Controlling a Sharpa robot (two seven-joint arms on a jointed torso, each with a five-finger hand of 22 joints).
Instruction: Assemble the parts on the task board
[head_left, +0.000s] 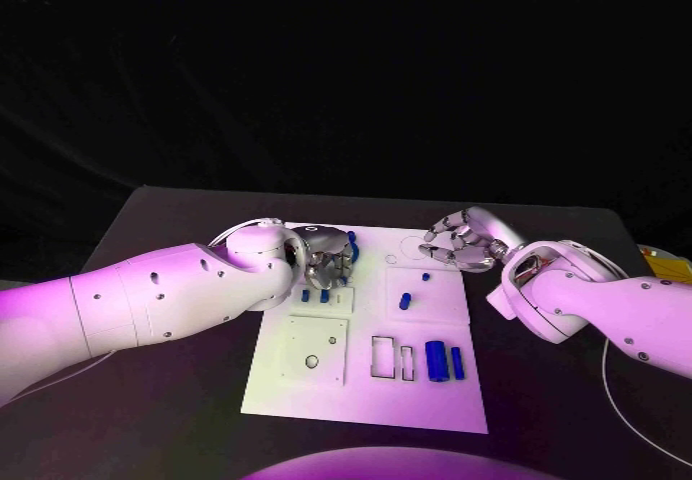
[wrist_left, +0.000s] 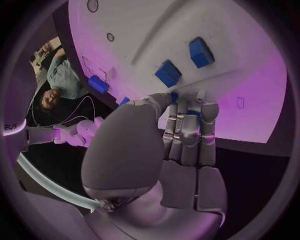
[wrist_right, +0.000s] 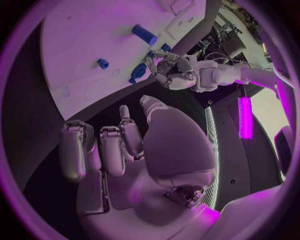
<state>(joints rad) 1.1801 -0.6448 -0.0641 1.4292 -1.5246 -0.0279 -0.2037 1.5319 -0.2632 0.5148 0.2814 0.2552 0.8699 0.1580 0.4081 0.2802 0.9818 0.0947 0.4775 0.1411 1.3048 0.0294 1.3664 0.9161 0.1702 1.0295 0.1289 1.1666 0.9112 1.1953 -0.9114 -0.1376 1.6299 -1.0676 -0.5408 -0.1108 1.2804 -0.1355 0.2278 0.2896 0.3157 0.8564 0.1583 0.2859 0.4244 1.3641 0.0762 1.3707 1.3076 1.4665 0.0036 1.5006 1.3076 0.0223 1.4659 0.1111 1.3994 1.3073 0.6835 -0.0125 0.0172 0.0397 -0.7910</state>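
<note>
The left hand (head_left: 329, 262) crowds the task board's (head_left: 310, 400) far left corner, fingers (wrist_left: 187, 131) down among blue parts (head_left: 315, 295). The right hand (head_left: 459, 243) hangs off the far right edge. Between them, two small parts (head_left: 408, 298) stand; bare black surface (head_left: 173, 395) flanks the board.

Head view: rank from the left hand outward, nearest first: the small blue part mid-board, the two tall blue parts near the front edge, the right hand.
1. Small blue part, mid-board, nearest the left hand.
2. Right hand, across the task board.
3. Tall blue parts, near the board's front edge.
</note>
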